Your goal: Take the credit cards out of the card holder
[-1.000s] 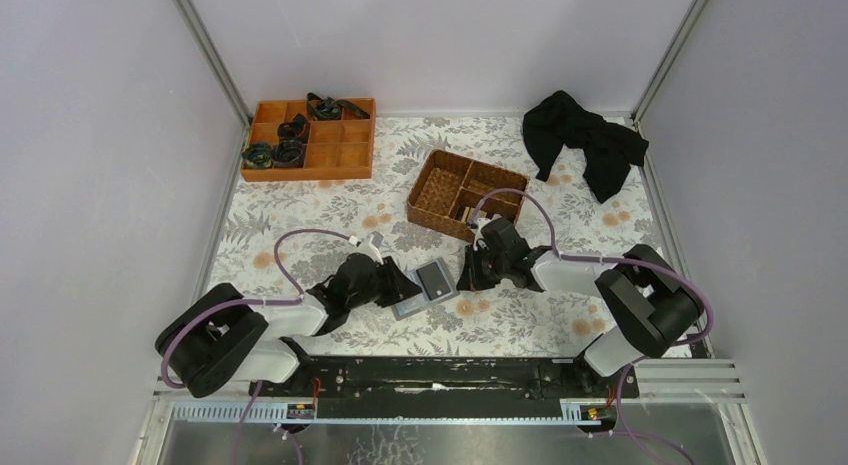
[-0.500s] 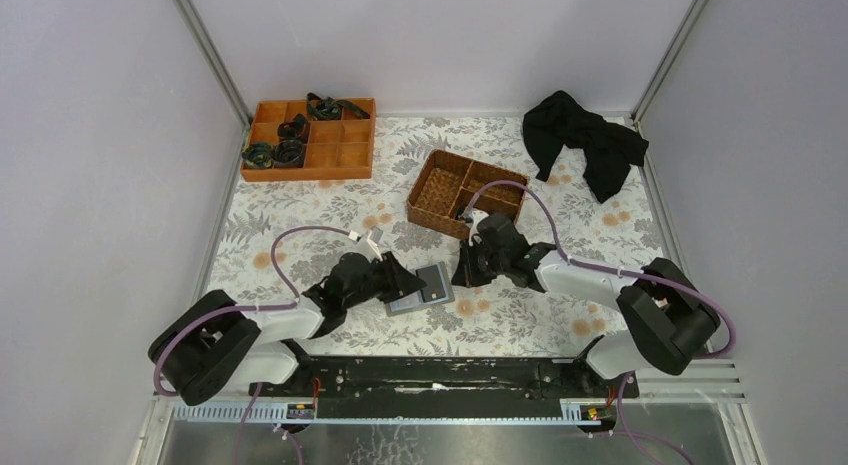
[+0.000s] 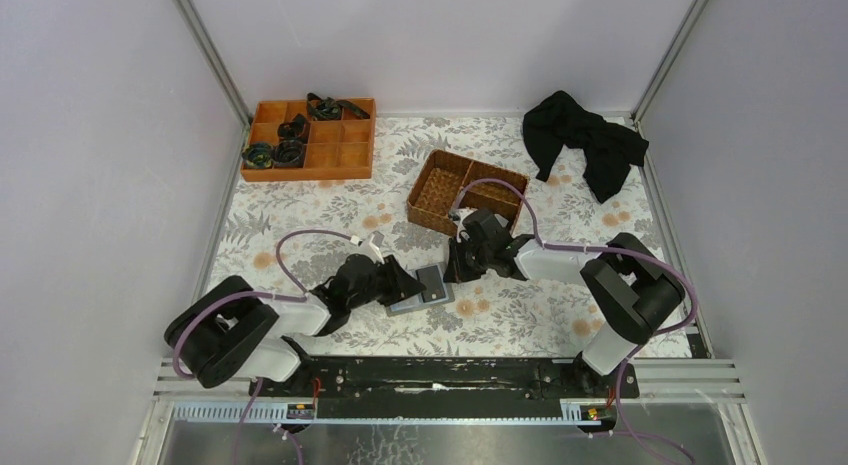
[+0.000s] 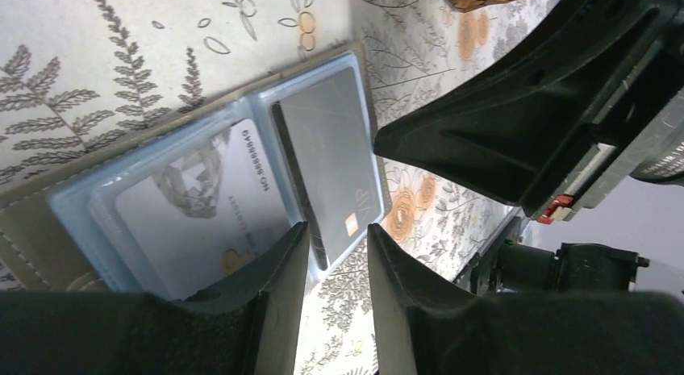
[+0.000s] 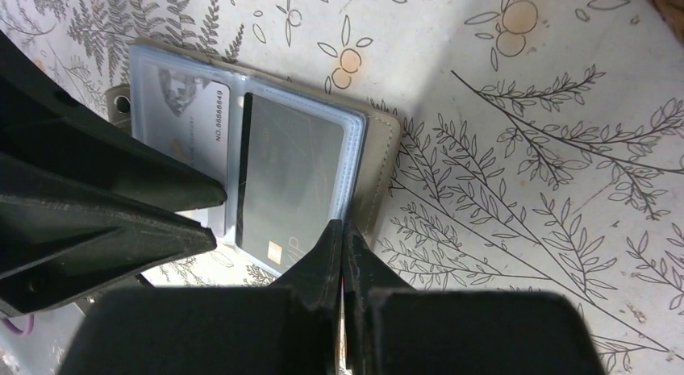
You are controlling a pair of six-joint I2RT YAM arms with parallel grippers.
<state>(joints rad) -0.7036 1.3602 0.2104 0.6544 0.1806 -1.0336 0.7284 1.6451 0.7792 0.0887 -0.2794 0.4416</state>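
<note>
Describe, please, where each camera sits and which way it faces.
Top external: above and behind the bases, looking down on the table; both arms, left gripper and right gripper at the card holder.
Left wrist: on the left arm, facing the card holder past its parted fingers.
Right wrist: on the right arm, looking down past its shut fingers.
Both wrist views share the pale card and dark card.

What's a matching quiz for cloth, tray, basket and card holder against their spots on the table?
Things:
1 cloth
2 tray
3 basket
4 card holder

Places:
A near centre
B far left
C far right
D middle

Pairs: 1-C; 2-B; 3-D; 4-A
</note>
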